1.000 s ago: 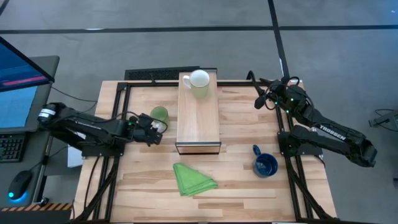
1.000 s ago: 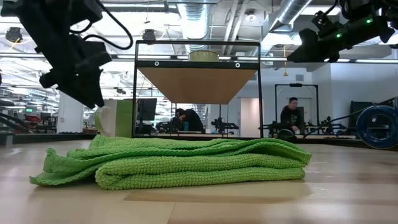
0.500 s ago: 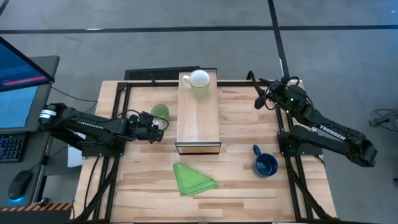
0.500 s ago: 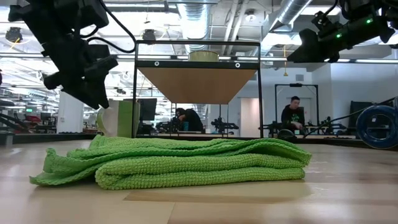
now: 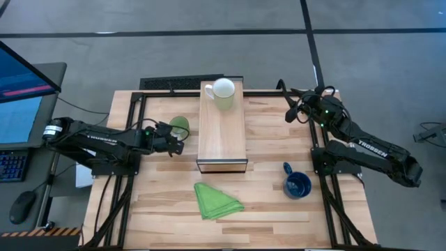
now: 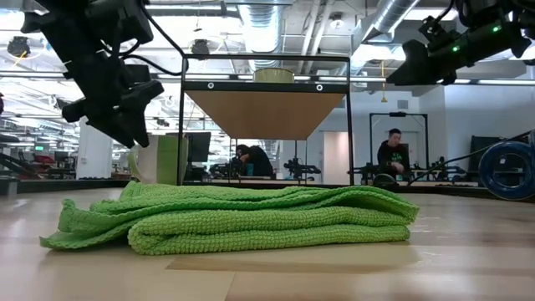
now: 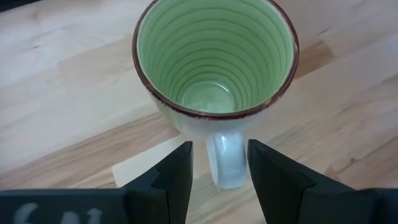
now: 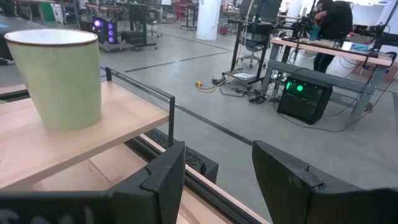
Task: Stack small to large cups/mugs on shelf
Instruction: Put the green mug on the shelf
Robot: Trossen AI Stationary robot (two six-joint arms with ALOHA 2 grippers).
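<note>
Left gripper [image 7: 219,163] fingers spread open astride green mug's [image 7: 214,59] handle [image 7: 226,159].

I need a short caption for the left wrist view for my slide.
Left claw, open, straddling the white handle of the upright light green mug on the wooden tabletop.

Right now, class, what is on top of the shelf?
One mug stands at the far end of the shelf; the rest of its top is bare wood. The space under the top is hidden from above.
</note>
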